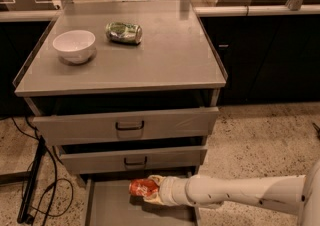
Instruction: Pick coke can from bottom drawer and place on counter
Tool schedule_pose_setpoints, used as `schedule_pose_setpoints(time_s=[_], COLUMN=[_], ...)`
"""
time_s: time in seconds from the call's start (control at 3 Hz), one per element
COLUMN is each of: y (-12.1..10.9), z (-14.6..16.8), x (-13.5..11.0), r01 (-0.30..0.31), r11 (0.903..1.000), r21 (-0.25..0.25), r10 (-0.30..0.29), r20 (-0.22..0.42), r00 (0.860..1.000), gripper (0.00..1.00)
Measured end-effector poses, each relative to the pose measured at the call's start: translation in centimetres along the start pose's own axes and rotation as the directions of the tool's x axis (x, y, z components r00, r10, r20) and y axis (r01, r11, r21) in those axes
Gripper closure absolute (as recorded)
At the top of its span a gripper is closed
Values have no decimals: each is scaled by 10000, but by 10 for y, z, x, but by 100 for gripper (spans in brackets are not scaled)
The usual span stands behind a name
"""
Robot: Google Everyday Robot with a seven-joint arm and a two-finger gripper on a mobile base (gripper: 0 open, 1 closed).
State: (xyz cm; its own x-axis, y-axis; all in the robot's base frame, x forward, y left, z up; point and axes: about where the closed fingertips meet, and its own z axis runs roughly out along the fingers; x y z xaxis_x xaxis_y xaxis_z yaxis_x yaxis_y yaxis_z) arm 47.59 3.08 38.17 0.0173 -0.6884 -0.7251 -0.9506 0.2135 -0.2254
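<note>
**Gripper clamped on the coke can over the open bottom drawer**

The gripper [149, 190] sits low at the front of the cabinet, above the pulled-out bottom drawer [112, 208], with its white arm [235, 193] reaching in from the right. Its two pale fingers [154, 179] are closed around the coke can [139, 187] – one above it, one below – so the can is gripped at its right end, with its red body pointing left. The can lies on its side over the middle of the tray, just in front of the middle drawer [165, 158]. A shadow lies under it, and I cannot tell whether it touches the drawer floor.

The top drawer [165, 124] and the middle drawer stand a little way out, each with a black handle. On the counter [170, 60] a white bowl [74, 46] stands upright near the left edge, and a green can [124, 32] lies on its side just to the right of it – close, but apart. Black cables [35, 190] trail over the speckled floor [260, 140] to the left of the cabinet.
</note>
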Motion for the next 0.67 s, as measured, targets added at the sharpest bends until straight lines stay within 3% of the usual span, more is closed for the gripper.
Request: schedule_pose_setpoints(time_s=[0.33,0.67], y=[0,31], z=[0,-7], x=[0,1], r01=[0,-2], r11=[10000,9985], r21=[-5,-544], r10=[0,13], r20=[2,205], r00=[10000,9998], gripper=[100,100])
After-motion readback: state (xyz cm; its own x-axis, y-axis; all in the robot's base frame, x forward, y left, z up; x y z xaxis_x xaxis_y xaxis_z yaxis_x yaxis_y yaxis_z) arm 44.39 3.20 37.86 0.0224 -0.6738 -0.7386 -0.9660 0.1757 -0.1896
